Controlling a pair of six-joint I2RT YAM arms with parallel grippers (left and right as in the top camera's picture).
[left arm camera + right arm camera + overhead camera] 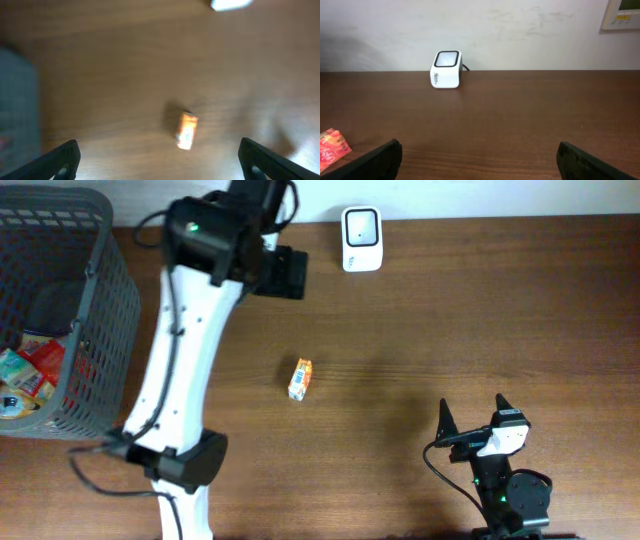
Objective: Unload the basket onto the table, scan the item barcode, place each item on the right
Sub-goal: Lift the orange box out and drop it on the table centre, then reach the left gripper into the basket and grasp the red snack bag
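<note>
Small orange-yellow packet (300, 378) lies flat on the desk (480, 310) approx mid-desk, a bit left of ctr, long axis roughly front-to-back, touching nothing. L arm (190, 350) stretches from the front-left edge toward the back edge. L claw (159, 146) hangs above the wood w/ fingers (62, 157) spread wide, nothing between them. Its wrist view is blurred but shows the packet on the desk below, apart from both tips. White scanner (361, 225) w/ dark window stands at the back edge, just right of the L claw and well apart from the packet. R claw (472, 406) sits near the front-right edge, spread wide & empty, aimed at the back edge. Its wrist view has the scanner ahead by the wall (520, 30) and the packet at lower left. Grey mesh basket (95, 310) at the left edge holds several snack packs (25, 375); print too small to read.
</note>
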